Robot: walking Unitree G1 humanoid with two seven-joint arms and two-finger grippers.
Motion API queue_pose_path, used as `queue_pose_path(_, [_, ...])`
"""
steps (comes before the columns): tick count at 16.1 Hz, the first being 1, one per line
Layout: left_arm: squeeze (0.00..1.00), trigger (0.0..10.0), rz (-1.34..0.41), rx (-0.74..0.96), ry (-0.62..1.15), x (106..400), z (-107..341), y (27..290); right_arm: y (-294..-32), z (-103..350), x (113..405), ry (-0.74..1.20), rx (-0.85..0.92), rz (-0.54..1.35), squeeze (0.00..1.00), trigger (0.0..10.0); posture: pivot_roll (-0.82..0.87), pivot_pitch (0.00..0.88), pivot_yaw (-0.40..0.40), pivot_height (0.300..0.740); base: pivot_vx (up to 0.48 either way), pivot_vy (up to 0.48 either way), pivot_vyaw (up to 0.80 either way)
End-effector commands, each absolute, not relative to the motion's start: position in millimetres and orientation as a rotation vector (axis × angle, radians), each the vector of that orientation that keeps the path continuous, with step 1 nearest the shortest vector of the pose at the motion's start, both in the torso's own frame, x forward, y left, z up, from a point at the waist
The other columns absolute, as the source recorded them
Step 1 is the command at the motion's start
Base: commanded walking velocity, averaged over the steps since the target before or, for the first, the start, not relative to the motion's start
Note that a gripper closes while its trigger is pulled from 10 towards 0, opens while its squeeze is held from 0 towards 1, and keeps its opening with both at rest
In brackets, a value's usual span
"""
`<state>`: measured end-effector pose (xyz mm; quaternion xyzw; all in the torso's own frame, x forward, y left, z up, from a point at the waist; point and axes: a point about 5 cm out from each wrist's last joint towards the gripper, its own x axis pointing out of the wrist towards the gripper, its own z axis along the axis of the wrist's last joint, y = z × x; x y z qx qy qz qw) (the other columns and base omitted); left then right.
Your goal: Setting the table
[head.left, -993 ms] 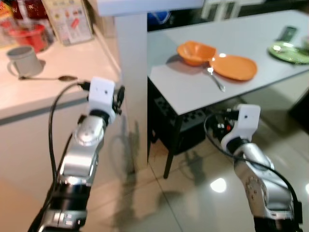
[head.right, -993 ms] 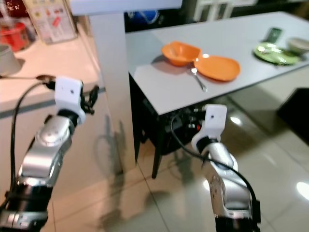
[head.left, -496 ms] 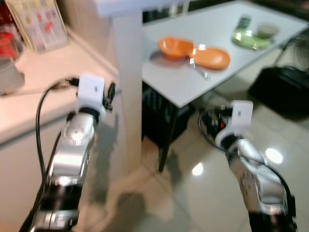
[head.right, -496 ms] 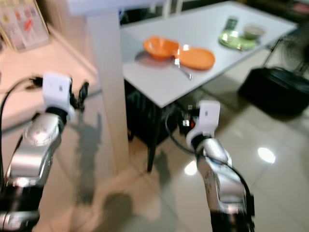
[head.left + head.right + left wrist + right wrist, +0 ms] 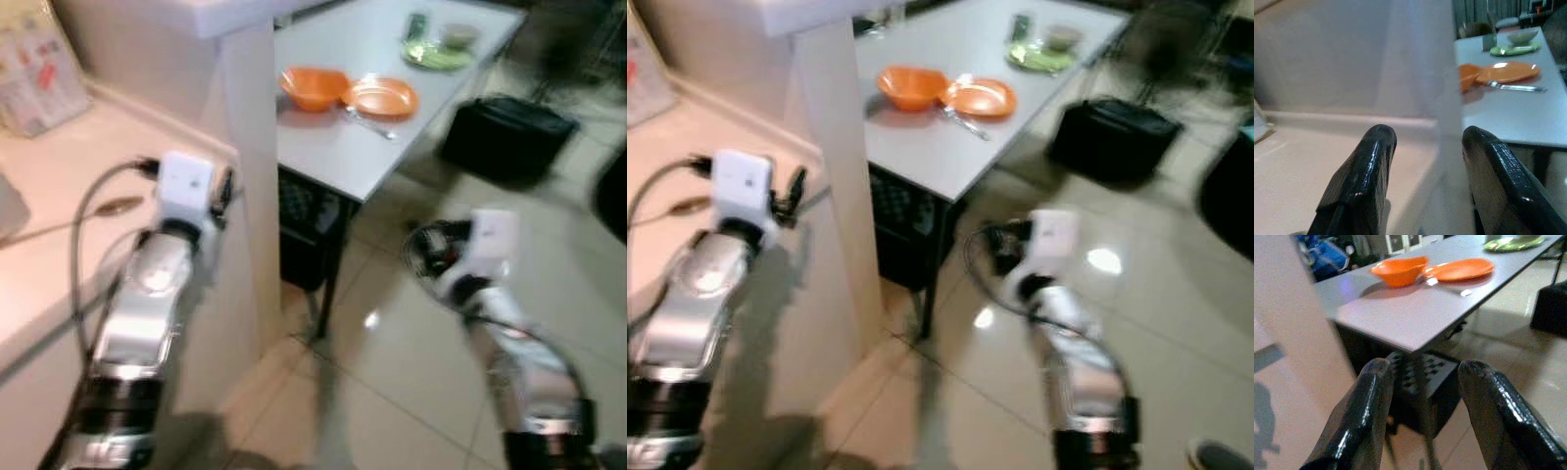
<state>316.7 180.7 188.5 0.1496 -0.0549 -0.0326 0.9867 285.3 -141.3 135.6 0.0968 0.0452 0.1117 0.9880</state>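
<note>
A grey table stands on a glossy tiled floor, one corner close to a white pillar. On the near part of the tabletop sit an orange bowl and an orange plate, side by side and touching or nearly so. A metal spoon lies just in front of the plate, its end at the plate's rim. At the far end rests a green plate with a small pale bowl by it and a dark green upright cup. A dark crate sits under the table. A black bag stands on the floor beside the table.

To the left, a pale counter carries a spoon.
</note>
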Motion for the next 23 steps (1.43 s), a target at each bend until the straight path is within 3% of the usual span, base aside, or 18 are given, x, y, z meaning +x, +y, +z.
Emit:
queue_pose_path(1, [0.00,10.0,-0.066,0.309,-0.135,315.3,193.2,177.0,-145.2,144.6,284.7,0.046,0.187,0.234,0.00,10.0,0.06,0.000,-0.017,0.740,0.000,-0.480,0.00])
queue_pose_path(9, [0.00,10.0,0.026,0.268,-0.201,314.2,201.2,180.6,-142.1,151.3,286.3,0.028,0.127,0.316,0.00,10.0,0.05,0.000,-0.024,0.740,0.000,-0.060,0.00])
queue_pose_path(12, [0.00,10.0,0.006,0.280,-0.199,314.8,202.2,179.0,-140.2,151.1,286.5,0.030,0.107,0.341,0.00,10.0,0.06,0.000,-0.024,0.740,0.000,0.000,0.71])
queue_pose_path(16, [0.00,10.0,-0.005,0.278,-0.197,314.1,201.4,180.3,-136.5,149.5,284.9,0.028,0.080,0.364,0.00,10.0,0.06,0.000,-0.025,0.740,0.272,0.000,0.80])
queue_pose_path(23, [0.00,10.0,-0.086,0.280,-0.198,314.3,200.7,170.7,-145.2,144.0,284.4,0.040,0.112,0.302,0.00,10.0,0.06,0.000,-0.020,0.740,0.284,0.000,0.00])
